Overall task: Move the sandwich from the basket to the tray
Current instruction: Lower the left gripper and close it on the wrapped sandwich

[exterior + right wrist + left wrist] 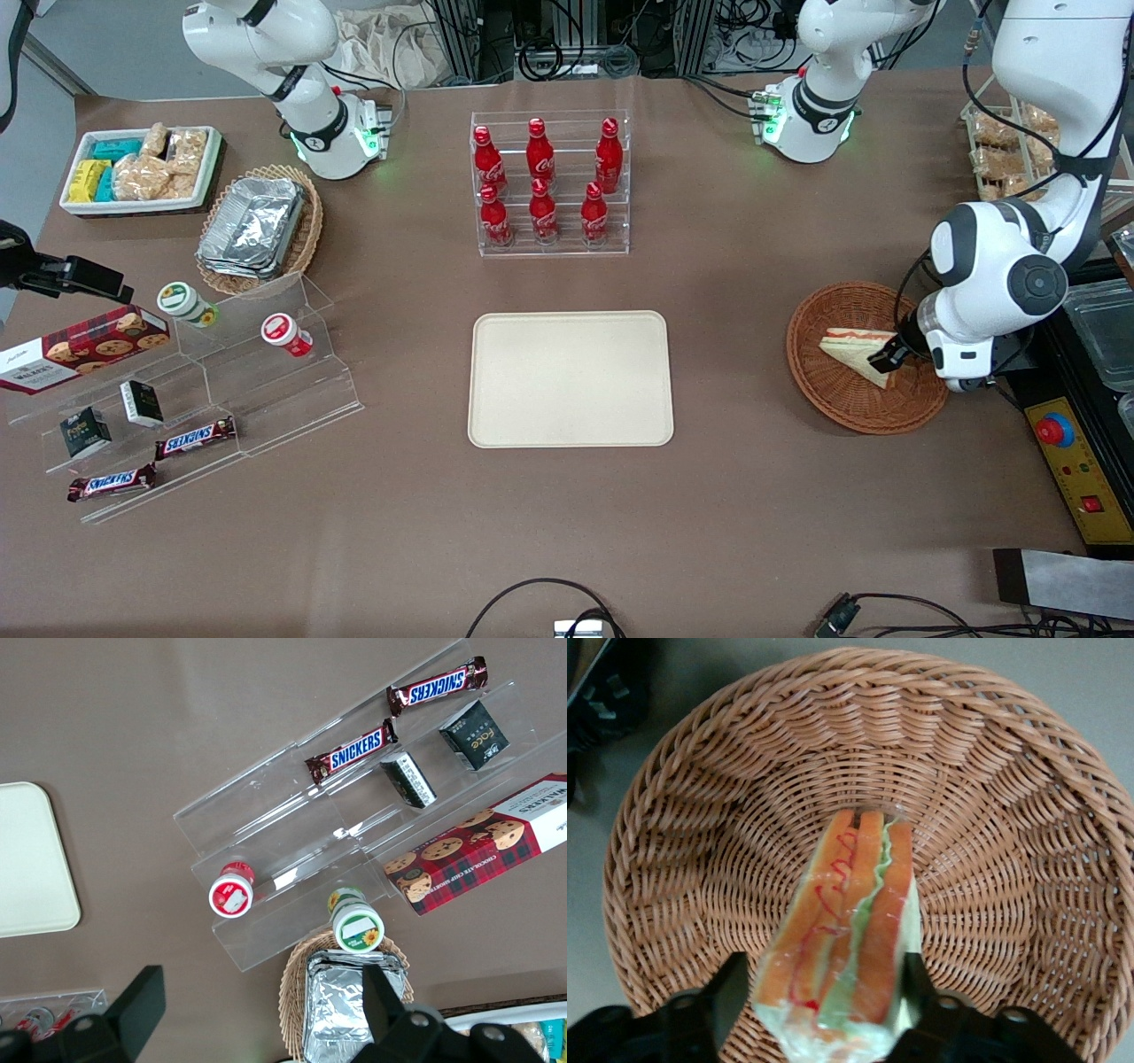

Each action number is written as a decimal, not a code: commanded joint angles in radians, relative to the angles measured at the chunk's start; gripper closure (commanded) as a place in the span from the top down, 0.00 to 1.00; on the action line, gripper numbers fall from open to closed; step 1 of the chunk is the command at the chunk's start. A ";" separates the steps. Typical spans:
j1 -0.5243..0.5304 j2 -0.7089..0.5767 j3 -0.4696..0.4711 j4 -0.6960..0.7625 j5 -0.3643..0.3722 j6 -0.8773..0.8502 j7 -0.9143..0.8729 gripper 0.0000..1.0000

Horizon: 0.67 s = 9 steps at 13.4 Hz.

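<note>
The gripper [826,1010] is down inside the round wicker basket [828,394], its two black fingers [722,992] set on either side of the sandwich [846,943] and pressed against its bread faces, so it is grasping the wedge. In the wrist view the filling edge faces the camera: orange layers with a pale green strip and a red squiggle. From the front, the sandwich [855,347] lies in the basket with the gripper [889,359] at its 3 o'clock end. The basket sits toward the working arm's end of the table. The cream tray [570,378] lies at the basket's 9 o'clock, well apart from it. At the tray's 12 o'clock stands a clear rack of red cola bottles [542,182].
</note>
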 commanded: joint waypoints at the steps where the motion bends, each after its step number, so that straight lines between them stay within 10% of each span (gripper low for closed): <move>1: -0.007 0.010 -0.006 -0.006 -0.004 0.018 -0.054 0.25; 3: -0.012 0.000 -0.011 -0.001 -0.002 0.009 -0.062 0.00; 9: -0.023 -0.049 -0.110 0.196 0.001 -0.309 -0.044 0.00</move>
